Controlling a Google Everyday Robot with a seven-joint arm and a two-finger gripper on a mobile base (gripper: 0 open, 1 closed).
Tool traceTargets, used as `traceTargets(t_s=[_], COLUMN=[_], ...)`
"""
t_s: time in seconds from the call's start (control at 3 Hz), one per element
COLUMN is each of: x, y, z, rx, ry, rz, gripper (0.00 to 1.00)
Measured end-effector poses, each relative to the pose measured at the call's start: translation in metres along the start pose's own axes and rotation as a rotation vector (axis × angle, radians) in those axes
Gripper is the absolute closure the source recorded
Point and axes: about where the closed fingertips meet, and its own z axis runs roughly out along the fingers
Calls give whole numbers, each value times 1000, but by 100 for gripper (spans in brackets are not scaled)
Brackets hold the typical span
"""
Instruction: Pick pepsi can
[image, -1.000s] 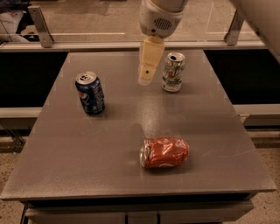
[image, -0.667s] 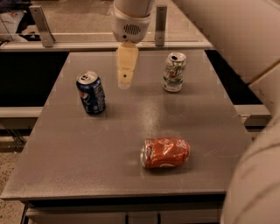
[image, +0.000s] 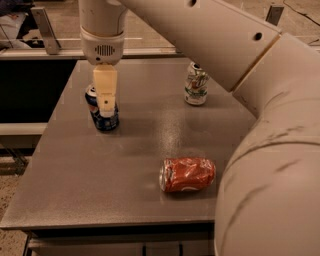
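Observation:
The pepsi can (image: 95, 118), dark blue with a silver top, stands upright on the left part of the grey table (image: 75, 175). My gripper (image: 106, 107) hangs down from the white wrist directly over the can. It covers the can's middle and right side in this view. The can's left edge and base still show. I cannot tell whether the gripper touches the can.
A crushed red-orange can (image: 188, 174) lies on its side near the table's front. A dented white-and-green can (image: 196, 84) stands at the back right. My large white arm (image: 270, 150) fills the right side of the view. A metal rail (image: 45, 30) stands behind the table.
The gripper has moved left from beside the white-and-green can to over the pepsi can. The arm now fills more of the right side.

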Motion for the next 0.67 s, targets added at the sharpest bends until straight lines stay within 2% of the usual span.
traceTargets(t_s=[0.67], x=[-8], y=[-3], z=[6], rx=[5], ry=[14], rz=[-17], gripper=[0])
